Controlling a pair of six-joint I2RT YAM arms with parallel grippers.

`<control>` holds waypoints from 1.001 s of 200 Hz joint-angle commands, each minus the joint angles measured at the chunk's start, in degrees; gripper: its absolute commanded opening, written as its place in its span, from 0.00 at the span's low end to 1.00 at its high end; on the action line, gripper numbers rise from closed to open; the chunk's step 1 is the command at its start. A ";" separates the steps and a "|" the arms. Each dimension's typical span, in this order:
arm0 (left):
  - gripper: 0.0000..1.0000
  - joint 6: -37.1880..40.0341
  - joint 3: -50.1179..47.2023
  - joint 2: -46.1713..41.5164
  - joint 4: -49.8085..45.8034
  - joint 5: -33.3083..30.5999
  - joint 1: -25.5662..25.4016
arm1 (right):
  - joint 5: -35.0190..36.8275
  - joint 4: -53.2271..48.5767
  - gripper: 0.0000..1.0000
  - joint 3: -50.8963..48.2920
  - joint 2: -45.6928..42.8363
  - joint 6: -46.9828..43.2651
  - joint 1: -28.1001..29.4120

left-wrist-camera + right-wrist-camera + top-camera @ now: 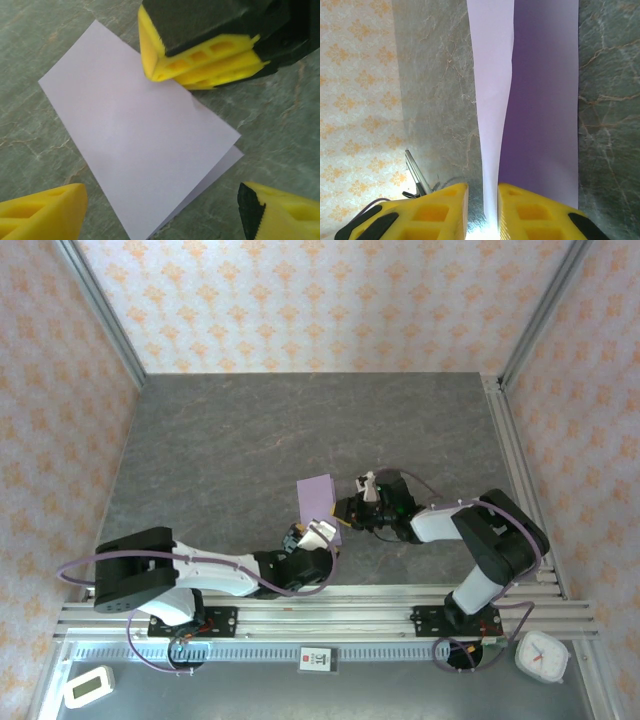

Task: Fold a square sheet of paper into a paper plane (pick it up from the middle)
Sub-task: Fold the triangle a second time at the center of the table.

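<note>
The square sheet of paper point(317, 497), pale lilac, lies folded in half on the grey table, its two layers gaping slightly at one edge point(135, 130). My left gripper point(318, 532) hovers over its near end, open wide, a yellow finger on each side of the sheet and neither touching it point(160, 200). My right gripper point(345, 510) comes in from the right and is shut on the sheet's edge point(155, 72). In the right wrist view the upper flap point(495, 100) runs edge-on between the jaws point(483, 192), against the right finger.
Patterned walls enclose the table on three sides. A metal rail point(510, 460) runs along the right edge. On the near shelf sit a white clock point(541, 655), a small timer point(88, 686) and a label card point(317, 658).
</note>
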 commanded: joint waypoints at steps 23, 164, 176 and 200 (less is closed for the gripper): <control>0.81 2.13 2.20 4.44 3.93 -8.50 -1.37 | -0.93 1.41 0.21 -0.32 0.52 0.43 0.32; 0.53 6.24 1.66 8.33 10.85 -14.77 -1.38 | -1.30 1.39 0.20 -0.14 1.00 0.66 0.41; 0.47 6.59 1.38 8.15 11.41 -14.68 -1.38 | -1.25 1.55 0.21 -0.13 1.22 0.75 0.48; 0.30 6.72 1.34 8.48 11.71 -14.42 -1.38 | -1.29 1.81 0.20 0.07 1.59 0.91 0.60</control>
